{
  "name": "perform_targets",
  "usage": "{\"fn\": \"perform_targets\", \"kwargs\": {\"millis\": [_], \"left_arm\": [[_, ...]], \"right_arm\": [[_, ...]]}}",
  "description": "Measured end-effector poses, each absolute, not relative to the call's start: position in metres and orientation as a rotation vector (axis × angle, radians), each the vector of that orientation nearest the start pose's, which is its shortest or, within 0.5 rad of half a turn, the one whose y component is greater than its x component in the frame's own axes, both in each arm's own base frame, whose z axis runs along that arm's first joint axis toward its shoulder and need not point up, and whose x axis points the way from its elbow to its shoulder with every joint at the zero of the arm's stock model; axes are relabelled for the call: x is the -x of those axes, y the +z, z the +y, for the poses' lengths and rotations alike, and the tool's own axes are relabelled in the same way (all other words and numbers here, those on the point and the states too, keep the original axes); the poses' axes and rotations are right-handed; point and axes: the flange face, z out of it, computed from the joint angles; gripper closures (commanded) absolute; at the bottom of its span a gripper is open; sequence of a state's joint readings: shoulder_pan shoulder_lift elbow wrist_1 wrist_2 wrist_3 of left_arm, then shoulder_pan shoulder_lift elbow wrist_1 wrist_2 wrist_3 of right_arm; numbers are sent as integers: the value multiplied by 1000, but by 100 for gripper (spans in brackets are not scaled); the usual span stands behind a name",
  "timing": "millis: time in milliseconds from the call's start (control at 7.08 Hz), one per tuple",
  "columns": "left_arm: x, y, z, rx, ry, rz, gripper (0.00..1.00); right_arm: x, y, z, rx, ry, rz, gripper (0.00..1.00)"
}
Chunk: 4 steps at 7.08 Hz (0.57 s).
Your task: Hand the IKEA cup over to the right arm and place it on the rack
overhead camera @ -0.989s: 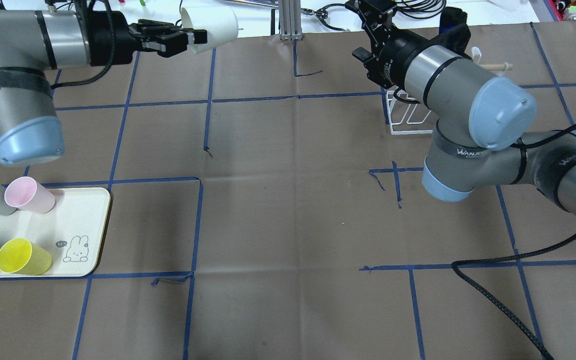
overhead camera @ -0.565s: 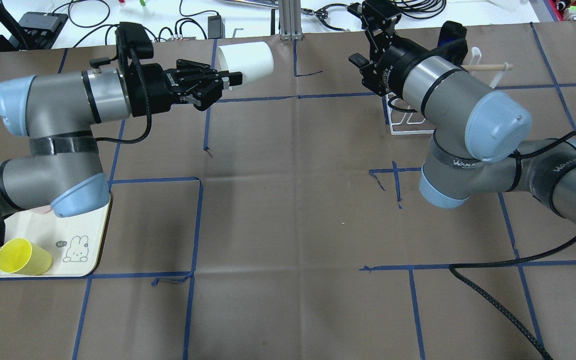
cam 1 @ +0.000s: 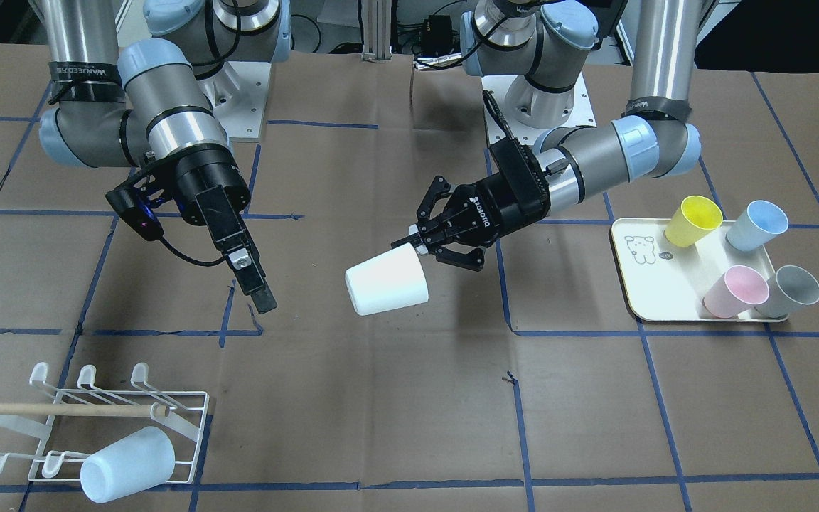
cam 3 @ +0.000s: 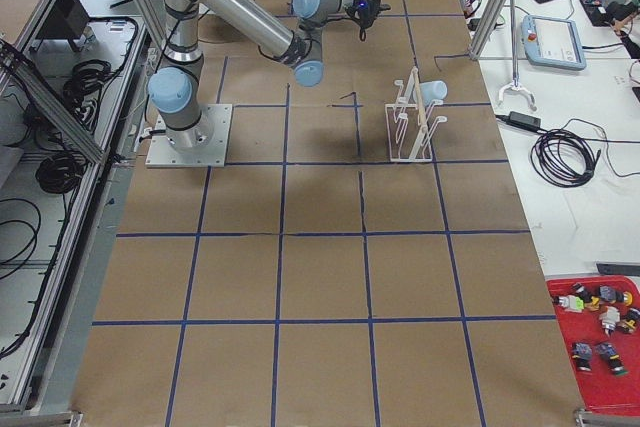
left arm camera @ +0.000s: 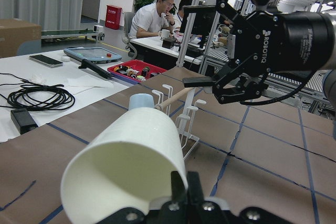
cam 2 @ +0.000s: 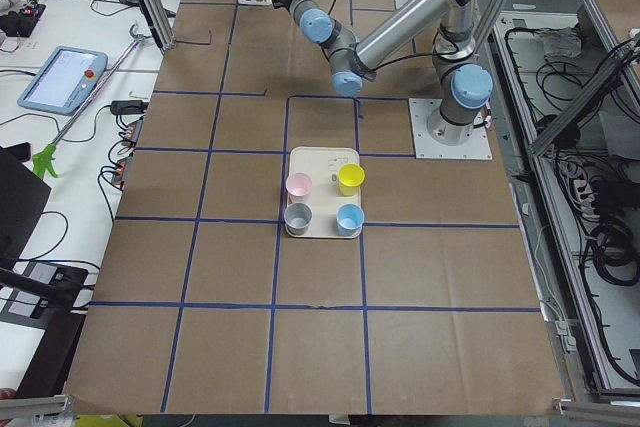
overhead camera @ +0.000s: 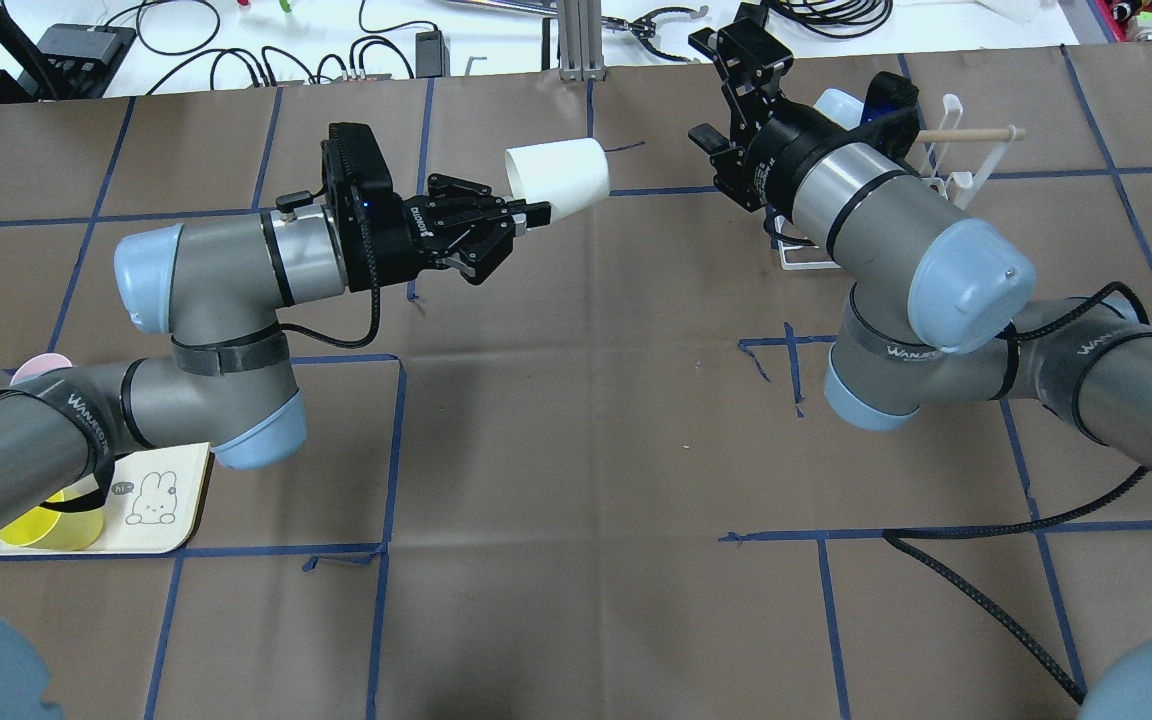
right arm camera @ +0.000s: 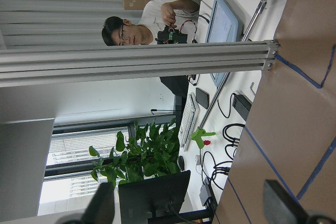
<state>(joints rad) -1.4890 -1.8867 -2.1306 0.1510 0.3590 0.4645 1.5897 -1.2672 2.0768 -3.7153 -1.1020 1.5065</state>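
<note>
1. While carrying the white cup [cam 1: 386, 281] across to mid-desk, keep the left gripper [cam 1: 420, 245] pinching the rim wall, one finger inside the mouth and one outside. Hold the cup on its side in the air above the desk [cam 1: 381, 398], closed base leading toward the right arm [cam 1: 168, 121].
2. Stop short of the right gripper [left arm camera: 186, 44], waiting well apart with its long flat fingers spread wide and empty. Line the cup's body up between those fingers rather than aiming the base at one of them.
3. Offer the base half of the cup, clear of the pinching fingers, so as to leave room for a grasp without a clash.
4. Judging by the thin, tapered wall, expect slip or tilt under a loose pinch. Let go only after a firm squeeze from the right fingers.
5. Mind the rack [cam 1: 168, 392], far right in the overhead view and already carrying a light-blue cup [cam 1: 129, 464] close to its wooden dowel [cam 1: 61, 409]. Plan for a free prong.
6. Compare with the overhead picture of a moment before.
   - Find the cup and left gripper carried right and nearer, off the far tape line toward the centre.
   - Find the left arm [overhead camera: 36, 440] now laid across the cream tray [cam 1: 658, 284], covering part of the yellow cup [cam 1: 694, 220].
   - Find the right gripper shifted only slightly, fingers spread as before.
   - Find the light-blue cup now peeking out behind the right wrist.
</note>
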Motion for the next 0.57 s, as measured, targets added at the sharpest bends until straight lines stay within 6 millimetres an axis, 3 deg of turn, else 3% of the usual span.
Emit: {"fn": "perform_targets", "kwargs": {"millis": [565], "left_arm": [[210, 319, -480, 903, 1164, -1736, 100]], "right_arm": [[-187, 347, -495, -1027, -703, 1590, 0]]}}
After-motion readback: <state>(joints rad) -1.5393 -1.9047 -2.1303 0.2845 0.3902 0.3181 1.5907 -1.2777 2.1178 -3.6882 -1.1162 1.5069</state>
